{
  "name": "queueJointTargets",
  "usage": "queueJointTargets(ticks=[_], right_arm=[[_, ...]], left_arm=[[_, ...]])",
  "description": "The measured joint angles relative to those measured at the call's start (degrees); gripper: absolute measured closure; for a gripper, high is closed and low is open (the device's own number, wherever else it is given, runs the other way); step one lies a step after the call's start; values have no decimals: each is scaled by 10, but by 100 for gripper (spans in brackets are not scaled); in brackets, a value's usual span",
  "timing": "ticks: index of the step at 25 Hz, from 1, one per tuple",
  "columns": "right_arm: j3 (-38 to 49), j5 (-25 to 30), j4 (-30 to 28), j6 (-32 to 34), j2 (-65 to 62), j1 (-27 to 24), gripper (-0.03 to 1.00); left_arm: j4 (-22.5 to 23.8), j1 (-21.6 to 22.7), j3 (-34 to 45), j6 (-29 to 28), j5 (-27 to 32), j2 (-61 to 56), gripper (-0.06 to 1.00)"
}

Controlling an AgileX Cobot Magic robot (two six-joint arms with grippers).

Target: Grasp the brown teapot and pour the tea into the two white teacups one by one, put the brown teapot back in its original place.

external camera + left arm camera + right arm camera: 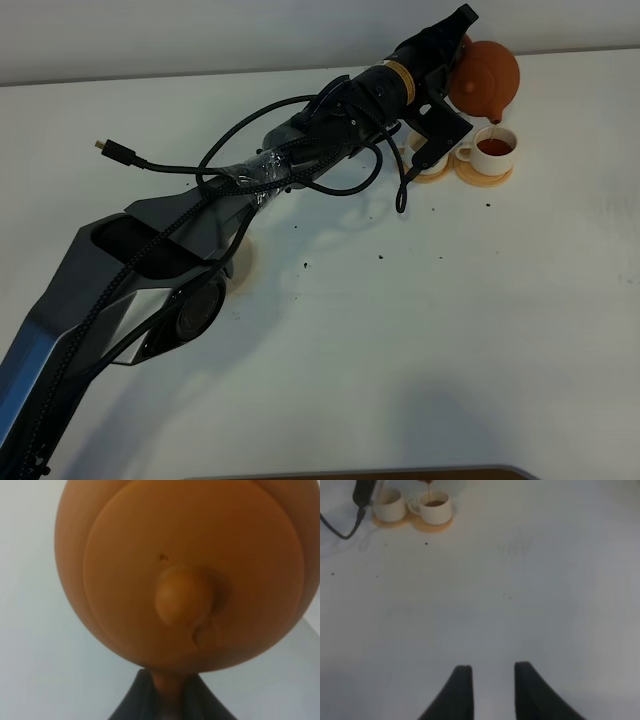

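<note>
In the upper right of the overhead frame, the left end effector (452,62) pinches the handle of the teapot (488,75). The teapot hangs tilted, spout down, just above the right cup (493,148). That cup holds dark tea (495,146). The left cup (387,505) stands just beside it, each on a small coaster (487,180). The large coaster (243,262) lies left of centre, partly hidden by the arm. The right end effector (490,692) hovers with its fingers spread over the white desk (450,330).
</note>
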Motion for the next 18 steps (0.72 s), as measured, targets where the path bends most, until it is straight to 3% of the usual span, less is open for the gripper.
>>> queueJointTargets(ticks=[18], right_arm=[[0,0,0,0,0,0,73]], left_arm=[[-1,0,0,11,-8,0,80]])
